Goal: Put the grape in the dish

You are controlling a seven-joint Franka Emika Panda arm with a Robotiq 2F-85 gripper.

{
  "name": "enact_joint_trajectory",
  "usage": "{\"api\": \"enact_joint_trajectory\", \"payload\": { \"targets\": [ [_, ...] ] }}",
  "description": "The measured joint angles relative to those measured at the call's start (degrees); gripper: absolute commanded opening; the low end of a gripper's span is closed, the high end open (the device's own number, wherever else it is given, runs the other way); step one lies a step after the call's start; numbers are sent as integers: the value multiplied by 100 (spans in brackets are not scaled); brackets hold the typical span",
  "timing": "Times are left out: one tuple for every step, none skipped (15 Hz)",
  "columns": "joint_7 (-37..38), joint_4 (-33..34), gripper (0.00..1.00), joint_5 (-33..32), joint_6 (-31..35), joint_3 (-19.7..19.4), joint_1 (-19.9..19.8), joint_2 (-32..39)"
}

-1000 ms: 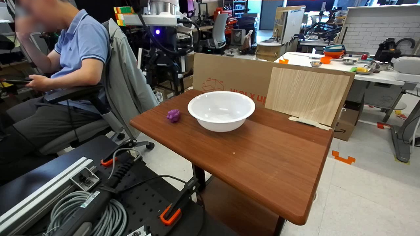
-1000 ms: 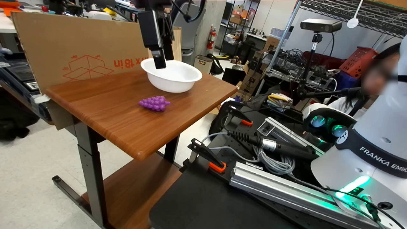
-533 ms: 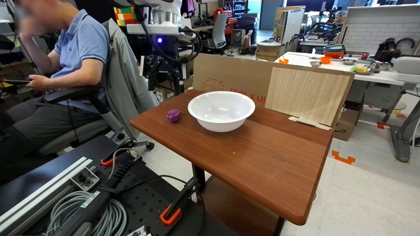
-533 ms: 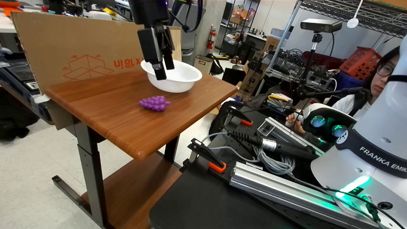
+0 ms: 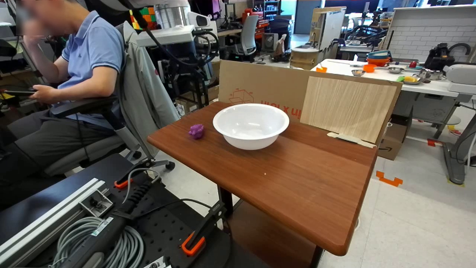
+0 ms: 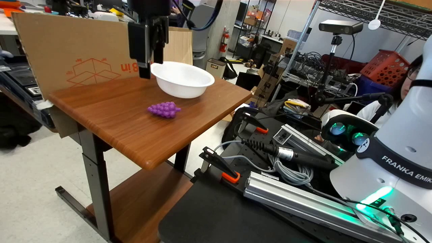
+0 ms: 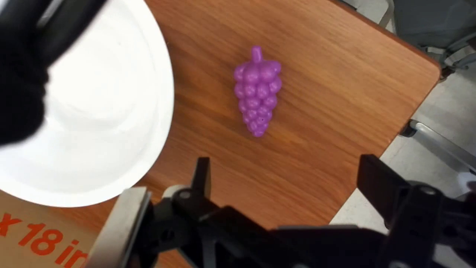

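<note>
The grape is a purple toy bunch lying on the brown table; it shows in both exterior views (image 5: 196, 131) (image 6: 164, 110) and in the wrist view (image 7: 257, 91). The dish, a wide white bowl, stands beside it in both exterior views (image 5: 251, 126) (image 6: 184, 81) and at the left of the wrist view (image 7: 108, 93). The bowl's visible inside holds nothing. My gripper (image 6: 151, 69) hangs above the table, apart from the grape and close to the bowl's side. In the wrist view my gripper (image 7: 284, 160) has its fingers wide apart with nothing between them; the grape lies ahead of the fingertips.
A cardboard sheet (image 6: 98, 50) stands upright along one table edge, with a wood-grain panel (image 5: 347, 108) against it. The table's corner (image 7: 433, 70) is near the grape. A seated person (image 5: 89, 56) is beyond the table. A black bench with clamps (image 6: 216, 165) stands alongside.
My gripper stayed at about the same height over the table and shifted left in an exterior view, away from in front of the bowl, and its tilt changed. The grape and the bowl have not moved.
</note>
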Motion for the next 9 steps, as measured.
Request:
{"api": "enact_joint_trajectory", "payload": {
  "targets": [
    [101, -163, 100, -103, 139, 0, 42, -17],
    [212, -274, 100, -232, 218, -3, 65, -5],
    [345, -351, 100, -387, 276, -8, 78, 26],
    [471, -400, 100, -548, 304, -20, 85, 66],
    [598, -425, 100, -708, 323, -36, 93, 115],
    [709, -441, 100, -841, 327, -53, 96, 165],
    [809, -445, 100, -963, 327, -73, 96, 224],
    [887, -446, 100, -1064, 327, -98, 97, 299],
    [957, -441, 100, -1164, 327, -125, 98, 394]
  ]
}}
